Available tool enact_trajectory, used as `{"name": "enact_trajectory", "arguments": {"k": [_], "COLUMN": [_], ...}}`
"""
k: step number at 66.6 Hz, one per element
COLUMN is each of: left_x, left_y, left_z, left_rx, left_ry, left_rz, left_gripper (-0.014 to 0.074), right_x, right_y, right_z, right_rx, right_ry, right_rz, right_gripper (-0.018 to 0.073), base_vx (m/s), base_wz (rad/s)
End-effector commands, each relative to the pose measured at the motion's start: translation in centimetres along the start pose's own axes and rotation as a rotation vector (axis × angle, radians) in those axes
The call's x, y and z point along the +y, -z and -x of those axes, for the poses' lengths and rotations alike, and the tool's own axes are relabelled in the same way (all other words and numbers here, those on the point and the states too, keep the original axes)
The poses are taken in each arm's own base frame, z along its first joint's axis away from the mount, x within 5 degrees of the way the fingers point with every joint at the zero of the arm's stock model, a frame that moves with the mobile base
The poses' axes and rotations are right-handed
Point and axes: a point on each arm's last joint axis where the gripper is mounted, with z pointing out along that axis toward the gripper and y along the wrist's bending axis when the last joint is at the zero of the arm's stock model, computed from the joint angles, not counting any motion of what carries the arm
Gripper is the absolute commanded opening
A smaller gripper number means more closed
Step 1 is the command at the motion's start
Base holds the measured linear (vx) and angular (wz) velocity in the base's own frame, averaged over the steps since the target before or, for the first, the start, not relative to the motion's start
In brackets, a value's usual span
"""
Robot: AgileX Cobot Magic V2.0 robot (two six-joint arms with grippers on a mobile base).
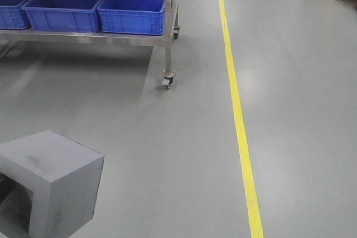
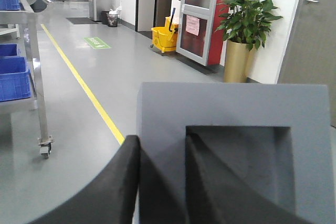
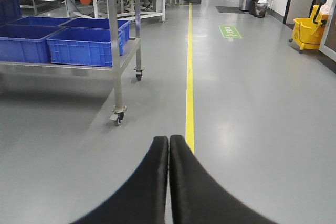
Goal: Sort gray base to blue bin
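The gray base [image 1: 50, 176] fills the lower left of the front view, held off the floor. In the left wrist view the gray base [image 2: 231, 108] shows its square recessed window. My left gripper [image 2: 161, 137] is shut on one wall of it, with one black finger [image 2: 123, 182] outside the block and the other inside the window. My right gripper [image 3: 168, 139] is shut with nothing in it, hanging over bare floor. Several blue bins stand on a steel cart; the nearest blue bin [image 1: 134, 9] is at the cart's right end, also in the right wrist view [image 3: 86, 45].
The steel cart rolls on castor wheels [image 1: 167, 79]. A yellow floor line [image 1: 237, 104] runs front to back on the right. A yellow mop bucket [image 2: 165, 38] and a potted plant [image 2: 241, 35] stand by the wall.
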Motion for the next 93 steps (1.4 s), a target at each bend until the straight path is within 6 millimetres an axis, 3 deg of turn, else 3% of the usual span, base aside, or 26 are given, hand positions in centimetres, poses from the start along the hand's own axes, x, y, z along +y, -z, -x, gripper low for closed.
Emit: {"name": "enact_trajectory", "arguments": {"k": [1, 93], "left_x": [-0.46, -0.46], "left_y": [0.18, 0.17], "left_z": [1.87, 1.86], "left_rx": [-0.121, -0.121], "left_ry": [0.012, 0.012], "left_rz": [-0.044, -0.044], "left_gripper": [-0.0007, -0.0007], "right_x": [-0.04, -0.04], "right_y": [0.04, 0.04], "right_z": [0.5, 0.51], "right_rx": [-0.074, -0.074], "right_ry": [0.014, 0.014], "right_rz": [-0.007, -0.007], "right_gripper": [-0.0005, -0.0005], "base_vx": [0.4, 0.42], "base_wz": [-0.09, -0.06]}}
